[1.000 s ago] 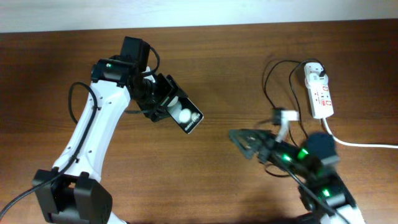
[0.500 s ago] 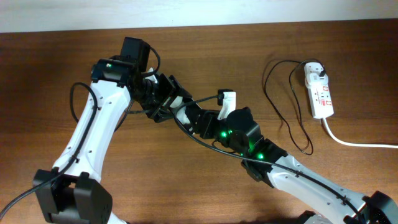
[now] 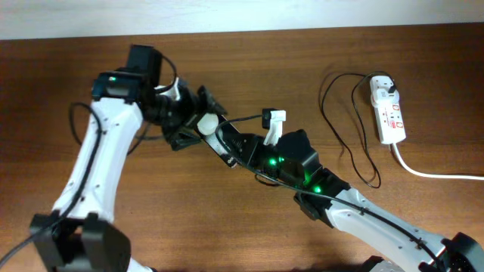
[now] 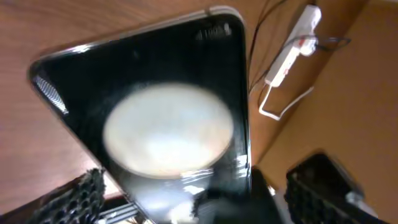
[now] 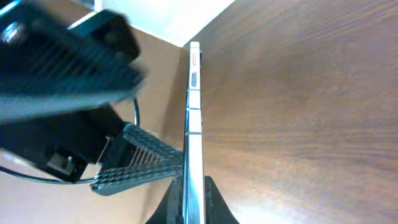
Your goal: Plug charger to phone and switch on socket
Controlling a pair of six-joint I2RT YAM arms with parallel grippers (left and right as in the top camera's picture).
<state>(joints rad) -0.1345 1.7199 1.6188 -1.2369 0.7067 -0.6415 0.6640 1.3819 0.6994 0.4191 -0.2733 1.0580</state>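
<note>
Brown wood tabletop is filling the overhead view, ending at a pale wall at 12 o'clock.

Right gripper is clenching the phone, holding it up off the wood. In the left wrist view the open left gripper's ridged pads are sitting either side of the glossy face. Right gripper is pointing in from 4 o'clock and meeting the phone's lower end. From the right wrist the phone is showing edge-on, and the right gripper's dark fingers are sitting at its near end. They are clenched on the phone.

I am judging a handover of the phone to the right gripper to be in hand, with switching not yet done. The next move is calling for the left gripper to draw clear while the right gripper is bracing the phone.

Further out, the charger is lying in loose loops at 3 o'clock. Beyond it, near the far edge at 2 o'clock, the socket is lying well apart from both grippers. Bare wood between is leaving open room for moving. The loops could snag an arm crossing toward the switches.
</note>
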